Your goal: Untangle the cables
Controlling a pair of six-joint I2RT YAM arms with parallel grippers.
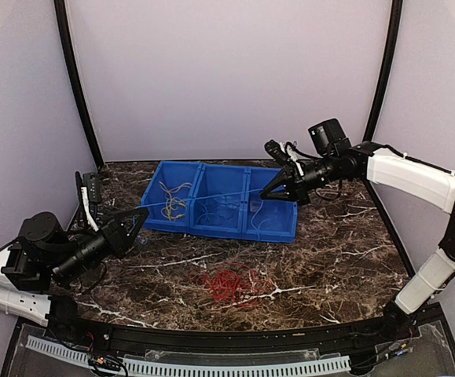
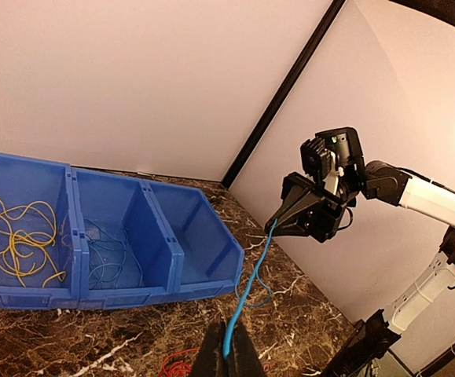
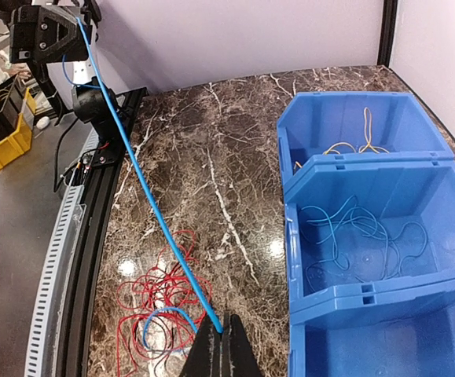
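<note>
A thin blue cable point(image 1: 203, 200) runs taut through the air between my two grippers, above the blue bin point(image 1: 211, 228). My left gripper point(image 1: 138, 213) is shut on one end of the blue cable point(image 2: 247, 290), which is pinched between the closed fingertips point(image 2: 229, 349). My right gripper point(image 1: 269, 192) is shut on the other end point(image 3: 156, 212). A loose tangle of red cables point(image 1: 229, 284) lies on the marble table in front of the bin. In the right wrist view a short blue loop point(image 3: 160, 314) hangs over the red cables point(image 3: 152, 294), beside my right gripper point(image 3: 223, 334).
The three-compartment bin point(image 3: 353, 294) holds yellow cables point(image 1: 174, 198) in its left compartment and blue cables point(image 3: 361, 236) in the middle one. The right compartment point(image 2: 199, 243) looks bare. A black rail point(image 1: 211, 342) borders the table's near edge. Walls enclose the back and sides.
</note>
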